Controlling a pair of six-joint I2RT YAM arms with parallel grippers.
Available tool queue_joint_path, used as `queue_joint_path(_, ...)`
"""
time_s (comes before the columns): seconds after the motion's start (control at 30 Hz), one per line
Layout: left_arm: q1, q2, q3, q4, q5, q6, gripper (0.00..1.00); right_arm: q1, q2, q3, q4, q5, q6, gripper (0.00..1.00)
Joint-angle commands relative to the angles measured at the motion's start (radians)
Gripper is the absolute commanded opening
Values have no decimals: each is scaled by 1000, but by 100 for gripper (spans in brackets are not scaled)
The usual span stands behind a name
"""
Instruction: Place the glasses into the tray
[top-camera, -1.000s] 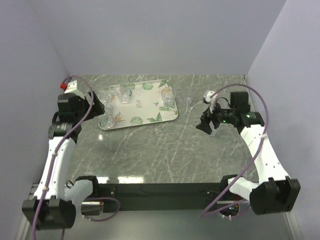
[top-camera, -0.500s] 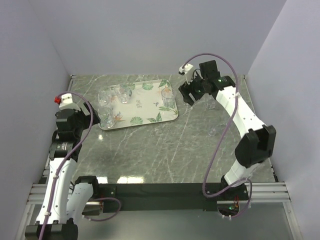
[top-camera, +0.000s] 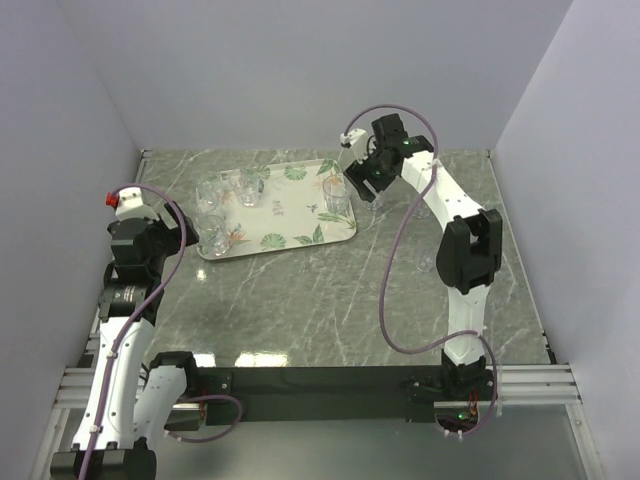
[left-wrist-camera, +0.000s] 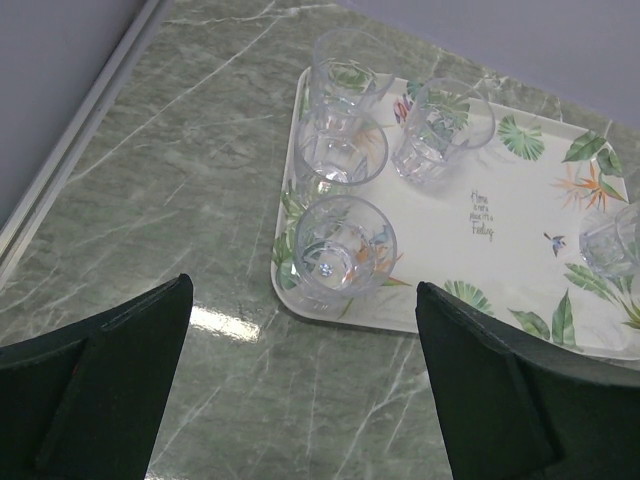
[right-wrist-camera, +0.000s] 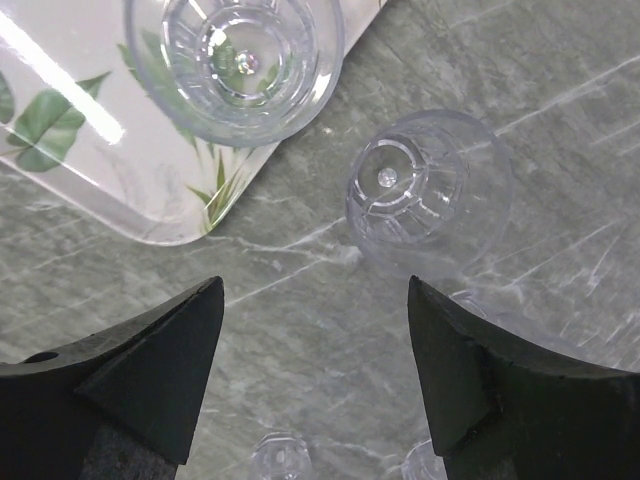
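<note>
The leaf-print tray (top-camera: 290, 215) lies at the far left of the table. Several clear glasses stand in it, four in a cluster at its left end (top-camera: 210, 190) and one near its right edge (top-camera: 336, 196). My left gripper (top-camera: 192, 236) is open and empty just off the tray's near left corner; its view shows the tray (left-wrist-camera: 520, 200) and the nearest glass (left-wrist-camera: 345, 247). My right gripper (top-camera: 362, 186) is open and empty above the table beside the tray's right edge. Its view shows a glass in the tray (right-wrist-camera: 236, 58) and a loose glass (right-wrist-camera: 427, 186) on the table ahead of the jaws.
More loose glasses stand on the green marble table to the right: one shows in the top view (top-camera: 425, 262), and two show at the bottom of the right wrist view (right-wrist-camera: 280, 460). The right arm stretches across the table's right half. Walls close the back and sides.
My right arm has swung from the table's right side to the far middle, beside the tray's right edge. My left gripper has drawn back a little from the tray.
</note>
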Motion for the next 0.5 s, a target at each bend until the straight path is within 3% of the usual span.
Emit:
queue_joint_path(0.0, 2, -4, -4, 40, -15, 18, 99, 6, 23, 68, -10, 30, -16, 80)
queue_joint_path(0.33, 0, -2, -7, 43, -12, 19, 99, 5, 128, 85, 62, 49, -50, 78)
queue_joint_path(0.47, 0, -2, -7, 44, -15, 19, 99, 3, 163, 120, 71, 50, -55, 72)
